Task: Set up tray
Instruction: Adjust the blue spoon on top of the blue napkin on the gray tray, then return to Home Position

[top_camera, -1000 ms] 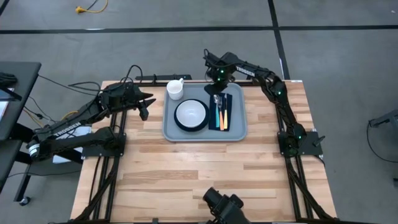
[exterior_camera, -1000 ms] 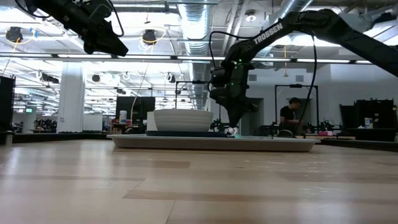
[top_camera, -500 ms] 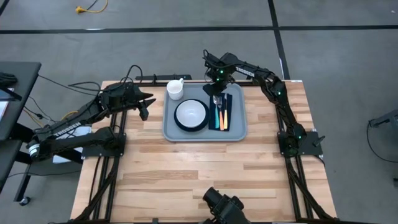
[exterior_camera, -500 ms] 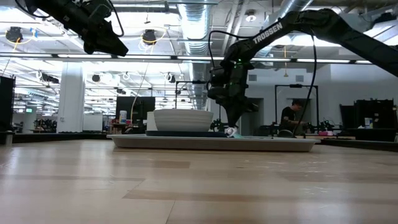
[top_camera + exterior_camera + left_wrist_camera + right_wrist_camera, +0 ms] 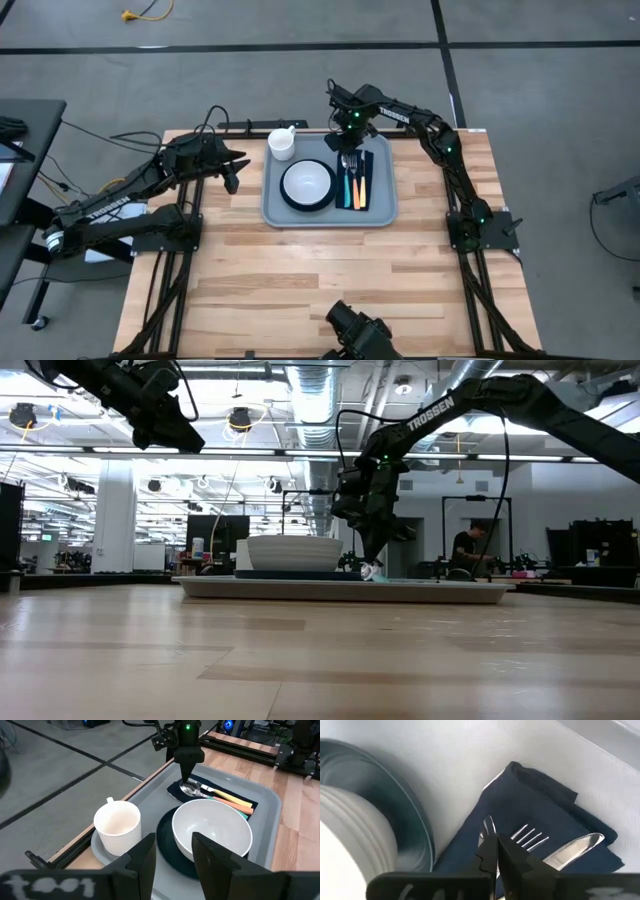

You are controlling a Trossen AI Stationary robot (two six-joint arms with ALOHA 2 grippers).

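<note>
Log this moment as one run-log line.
right tool: shut on spoon, over napkin | left tool: open, waiting beside tray

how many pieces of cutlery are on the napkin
3, side by side on the navy napkin on the tray, beside the plate: a spoon nearest the bowl under the right gripper, a fork, then a knife.
</note>
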